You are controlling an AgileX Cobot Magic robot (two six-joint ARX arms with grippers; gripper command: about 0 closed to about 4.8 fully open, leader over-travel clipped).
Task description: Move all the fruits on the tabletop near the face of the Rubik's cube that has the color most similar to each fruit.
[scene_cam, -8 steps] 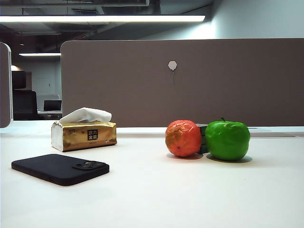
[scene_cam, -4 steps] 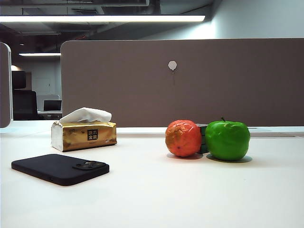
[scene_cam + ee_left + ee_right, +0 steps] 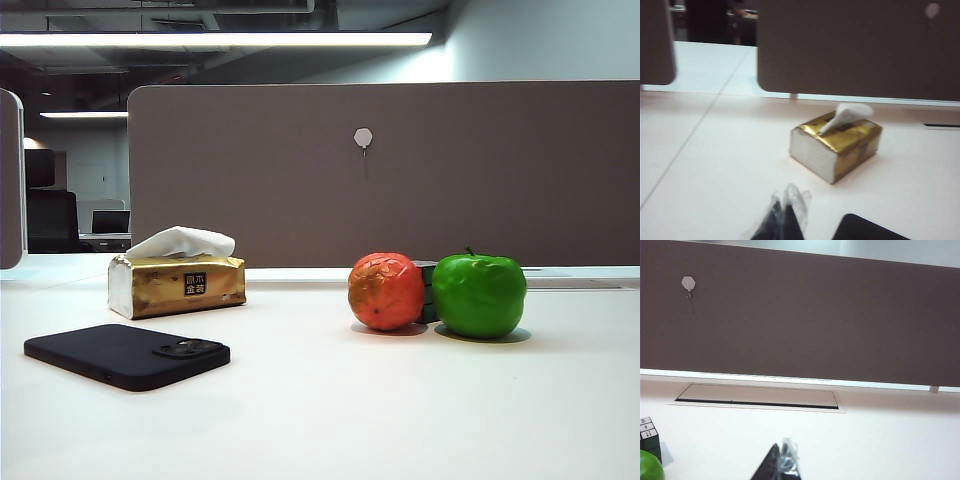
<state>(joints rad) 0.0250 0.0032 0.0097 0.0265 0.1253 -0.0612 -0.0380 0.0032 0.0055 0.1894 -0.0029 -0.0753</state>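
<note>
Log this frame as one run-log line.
orange-red fruit left of Rubik's cube | green apple right of it | left gripper, right gripper: shut, holding nothing, off the fruits

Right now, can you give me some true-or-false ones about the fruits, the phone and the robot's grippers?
1. The green apple sits to the right of the orange-red fruit in the exterior view. True.
2. The black phone lies on top of the gold tissue box. False: it lies flat on the tabletop, nearer the camera than the box.
3. The Rubik's cube is tucked between and behind the two fruits. True.
4. The left gripper is holding the apple. False: it holds nothing and hangs over the table near the tissue box.
5. The right gripper is touching the cube. False: it is apart from it.
</note>
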